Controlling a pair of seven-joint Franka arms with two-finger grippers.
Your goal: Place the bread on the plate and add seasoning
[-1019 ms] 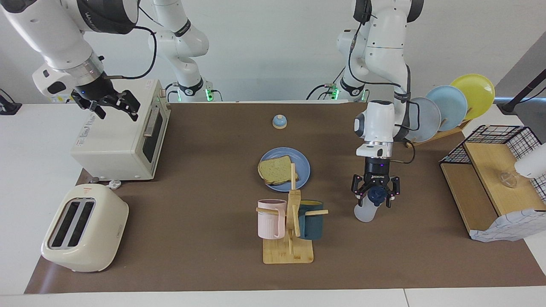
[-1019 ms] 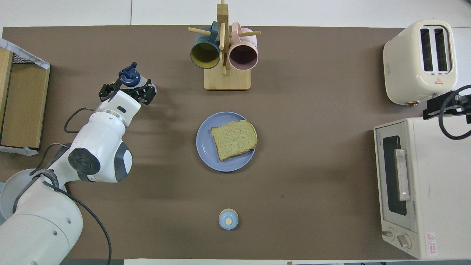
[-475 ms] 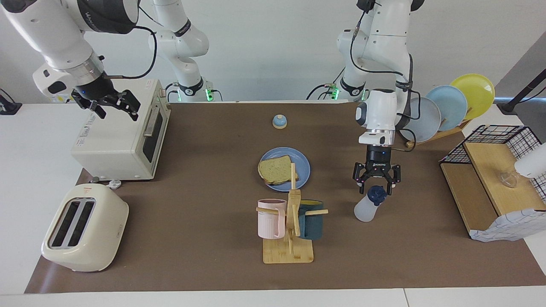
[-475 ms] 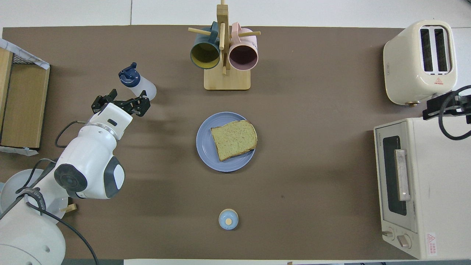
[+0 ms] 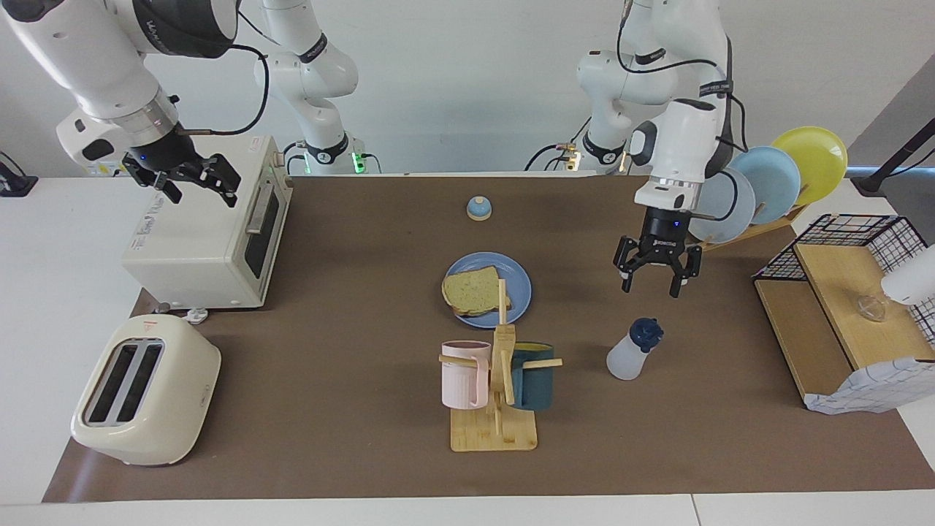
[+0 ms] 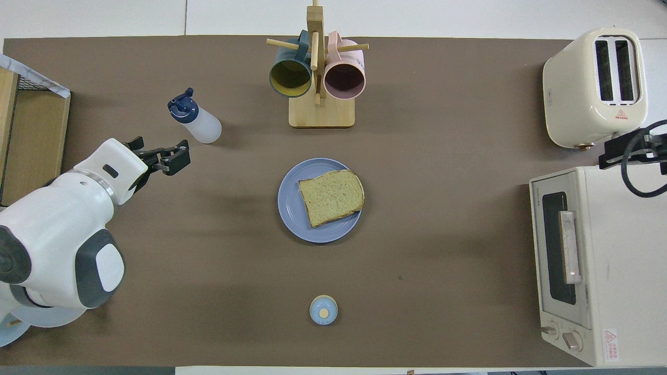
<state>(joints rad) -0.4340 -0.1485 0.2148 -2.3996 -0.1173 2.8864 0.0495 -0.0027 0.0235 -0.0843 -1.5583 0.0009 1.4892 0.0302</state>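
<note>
- The plate lies mid-table, and the bread slice lies on it.
- The bell stands nearer the robots than the plate.
- The mug rack stands farther from the robots than the plate, with two mugs hung on it.
- The seasoning bottle stands upright toward the left arm's end from the plate, beside the mug rack.
- The toaster oven and the toaster sit toward the right arm's end from the plate.
</note>
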